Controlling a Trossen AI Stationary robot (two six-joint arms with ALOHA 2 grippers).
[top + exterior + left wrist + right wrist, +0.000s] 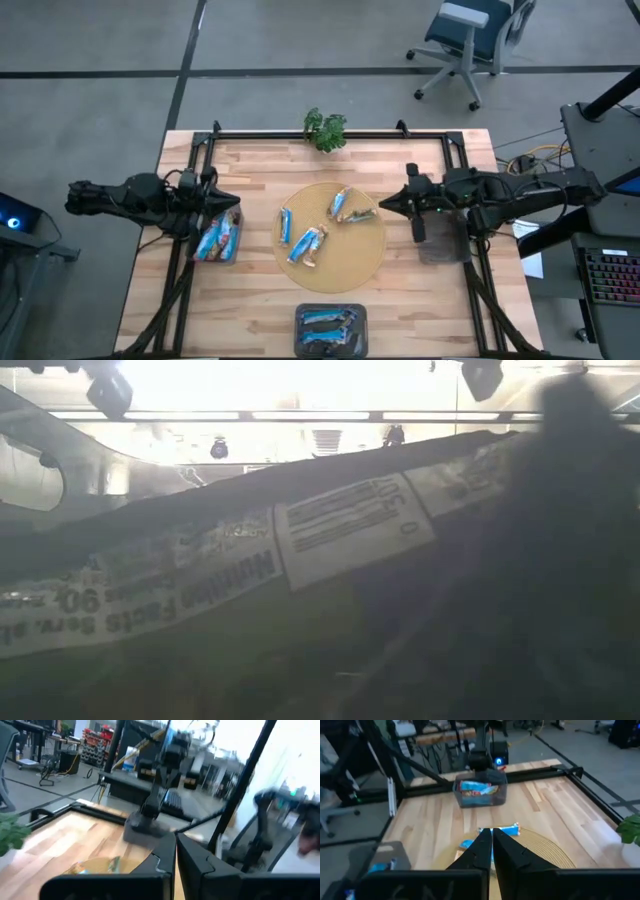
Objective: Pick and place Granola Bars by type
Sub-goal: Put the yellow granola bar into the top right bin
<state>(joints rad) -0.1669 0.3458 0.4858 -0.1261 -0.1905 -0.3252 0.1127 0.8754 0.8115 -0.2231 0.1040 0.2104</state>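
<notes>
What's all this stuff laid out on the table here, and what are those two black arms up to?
Round mat: one, tan, table centre.
Granola Bars: about five loose on the mat, mostly blue.
Left bin: one, grey, holds blue bars, by the left arm.
Front bin: one, grey, holds blue bars, table's near edge.
Right bin: one, grey, beneath the right arm; contents hard to see.
Plant: one, green, far edge.
Office chair: one, blue, on the floor beyond.
Left gripper: shut, empty, over the left bin.
Right gripper: shut, empty, at the mat's right edge.
</notes>
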